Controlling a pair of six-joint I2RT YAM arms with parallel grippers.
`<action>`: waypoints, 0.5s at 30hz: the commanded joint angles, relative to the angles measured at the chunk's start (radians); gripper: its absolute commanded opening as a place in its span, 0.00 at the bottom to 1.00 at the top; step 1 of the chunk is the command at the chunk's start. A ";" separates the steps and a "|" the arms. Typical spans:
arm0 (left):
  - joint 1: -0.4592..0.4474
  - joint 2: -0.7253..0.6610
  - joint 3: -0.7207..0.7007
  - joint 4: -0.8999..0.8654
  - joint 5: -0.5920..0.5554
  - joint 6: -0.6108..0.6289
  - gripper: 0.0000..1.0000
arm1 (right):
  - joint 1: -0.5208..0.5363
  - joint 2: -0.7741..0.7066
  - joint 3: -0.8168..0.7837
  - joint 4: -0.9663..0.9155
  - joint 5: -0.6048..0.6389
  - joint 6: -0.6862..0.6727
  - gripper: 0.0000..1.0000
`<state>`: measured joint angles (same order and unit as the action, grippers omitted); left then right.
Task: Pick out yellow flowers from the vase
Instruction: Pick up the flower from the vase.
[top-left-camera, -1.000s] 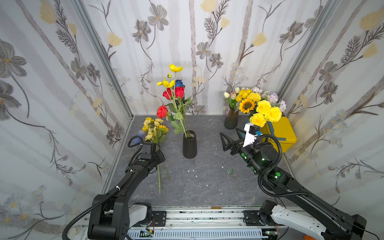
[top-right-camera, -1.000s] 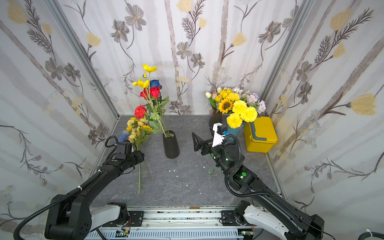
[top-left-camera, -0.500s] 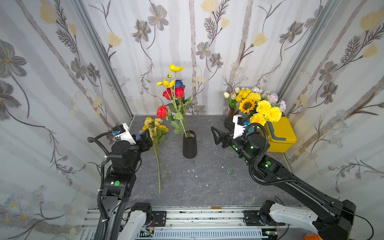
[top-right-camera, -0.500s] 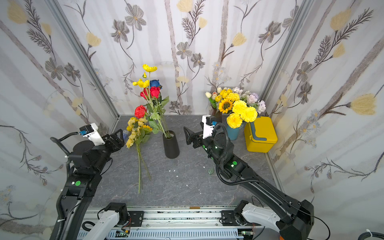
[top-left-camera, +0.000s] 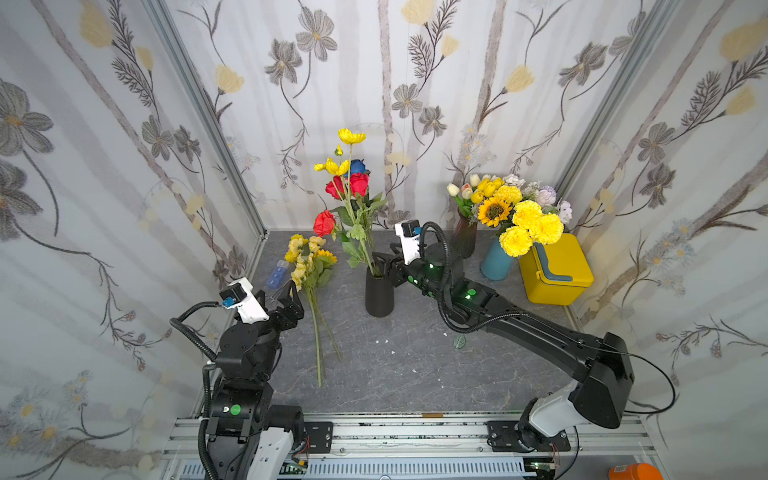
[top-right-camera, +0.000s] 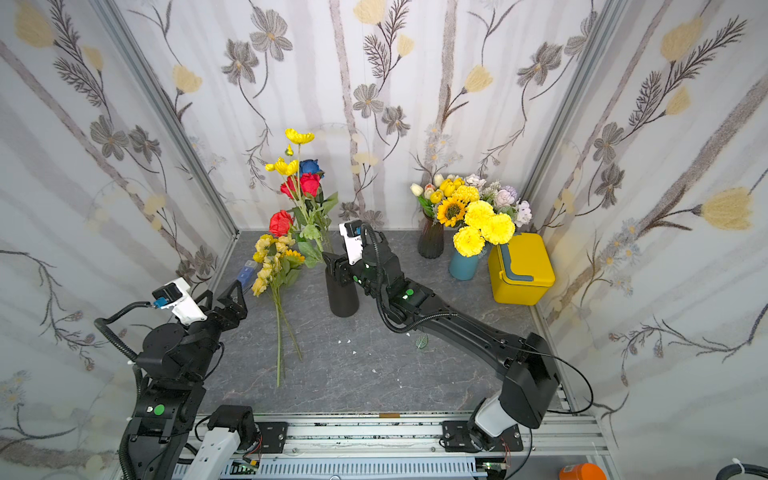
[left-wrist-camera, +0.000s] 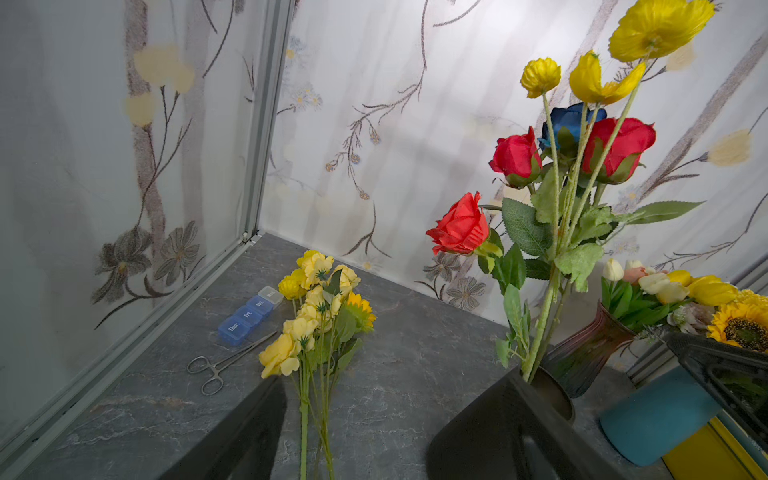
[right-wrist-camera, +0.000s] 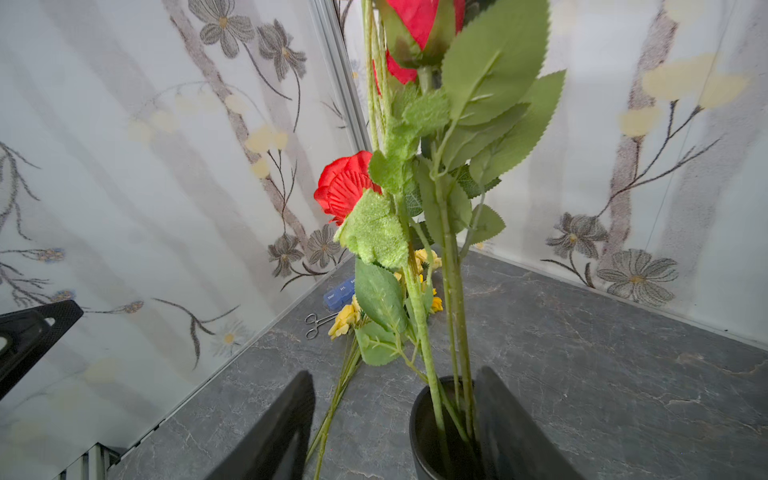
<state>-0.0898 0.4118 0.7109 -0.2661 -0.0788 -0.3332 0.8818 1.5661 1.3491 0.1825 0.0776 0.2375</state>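
**A:** Yellow flowers (top-left-camera: 351, 136) top the stems in the black vase (top-left-camera: 379, 295), at twelve o'clock from its mouth. You can't see their lower ends inside it.

**B:** And the right gripper (right-wrist-camera: 395, 374)?

**A:** Its arm is stretched in from three o'clock, level with the rim. The jaws are apart either side of the stems, and you can't tell if they touch. Another yellow bunch (top-left-camera: 309, 257) lies flat at nine o'clock. The left gripper (top-left-camera: 277, 293) is beside it, spread wide and empty.

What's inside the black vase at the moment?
The black vase holds yellow poppy-like blooms, three red roses and a blue rose on green stems. Its wall hides their lower ends.
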 joint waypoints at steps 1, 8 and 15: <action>0.001 0.000 -0.013 0.016 -0.003 0.000 0.86 | 0.012 0.069 0.052 0.003 0.008 -0.040 0.57; 0.000 -0.005 -0.020 0.014 0.022 -0.004 0.89 | 0.013 0.184 0.139 -0.026 0.047 -0.057 0.48; -0.007 -0.014 -0.023 0.014 0.019 -0.006 0.90 | 0.007 0.239 0.187 -0.038 0.100 -0.061 0.35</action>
<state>-0.0933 0.4000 0.6899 -0.2661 -0.0666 -0.3374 0.8928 1.7908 1.5150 0.1440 0.1432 0.1890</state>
